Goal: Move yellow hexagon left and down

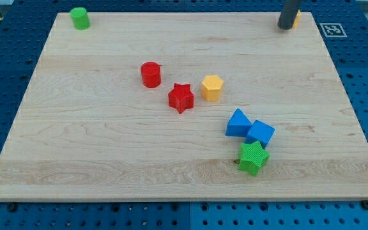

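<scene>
A yellow hexagon [212, 87] sits near the middle of the wooden board [107, 153], just right of a red star [181, 98]. My tip [285, 27] rests at the board's top right edge, far up and right of the hexagon. A second yellow block [295, 21] is mostly hidden behind the rod, touching or nearly touching its right side; its shape cannot be made out.
A red cylinder [151, 74] stands up and left of the red star. A blue triangle [237, 122], a blue cube [260, 133] and a green star [253, 158] cluster at the lower right. A green cylinder [79, 18] is in the top left corner.
</scene>
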